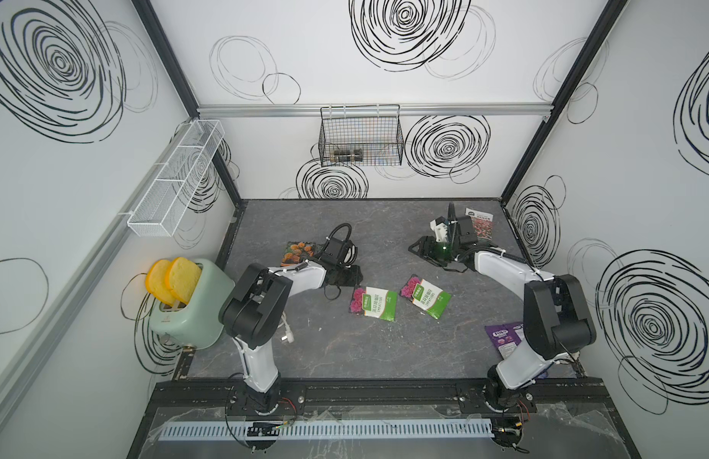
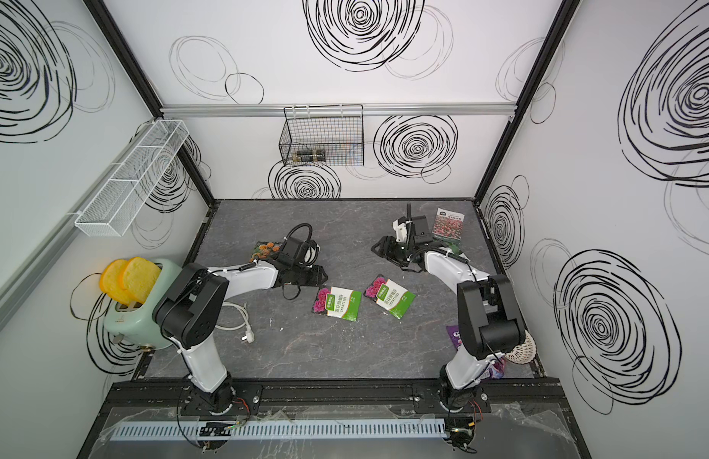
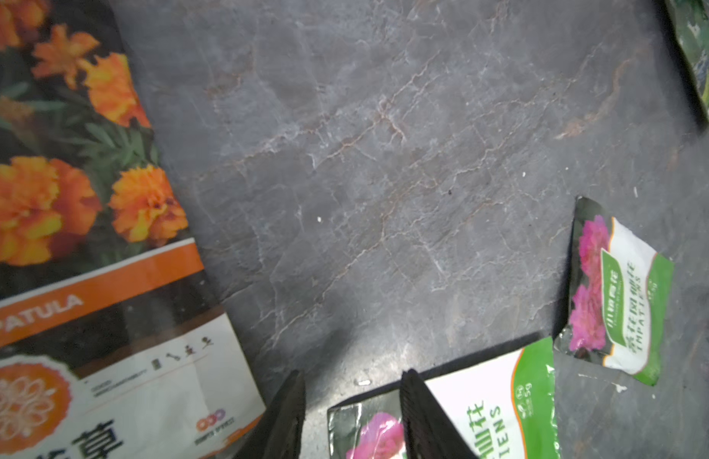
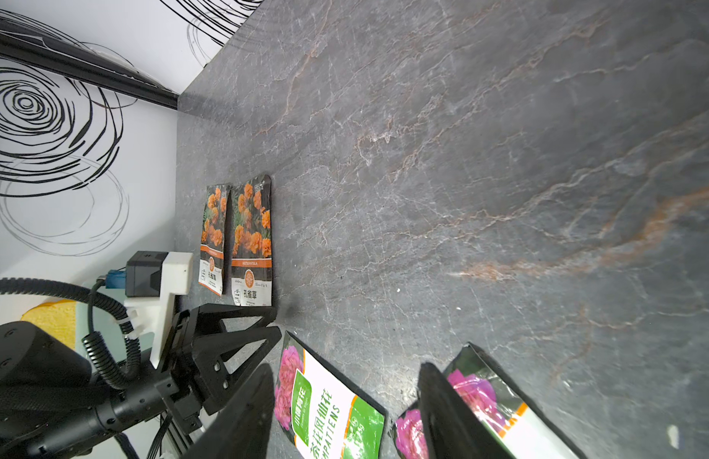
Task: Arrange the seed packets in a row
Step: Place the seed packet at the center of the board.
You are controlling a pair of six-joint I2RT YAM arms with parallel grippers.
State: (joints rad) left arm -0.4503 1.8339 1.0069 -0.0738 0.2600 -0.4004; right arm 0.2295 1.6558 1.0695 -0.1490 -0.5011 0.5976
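Observation:
Two green-white seed packets with pink flowers (image 1: 372, 304) (image 1: 425, 296) lie tilted mid-table in both top views. Two orange-flower packets (image 4: 214, 238) (image 4: 252, 242) lie side by side at the left; the left arm covers most of them from above (image 1: 297, 252). A red-pink flower-field packet (image 1: 481, 222) lies at the back right. A green packet's edge (image 3: 702, 59) shows in the left wrist view. My left gripper (image 3: 353, 413) is open and holds nothing, over the corner of the nearer green-white packet (image 3: 496, 405). My right gripper (image 4: 345, 413) hangs open and holds nothing, behind the two packets.
A mint toaster (image 1: 190, 314) with two toast slices stands at the left edge, its white cord and plug (image 2: 241, 318) trailing on the table. A purple pouch (image 1: 504, 336) and a woven round piece (image 2: 521, 351) lie by the right arm's base. A wire basket (image 1: 361, 135) hangs on the back wall.

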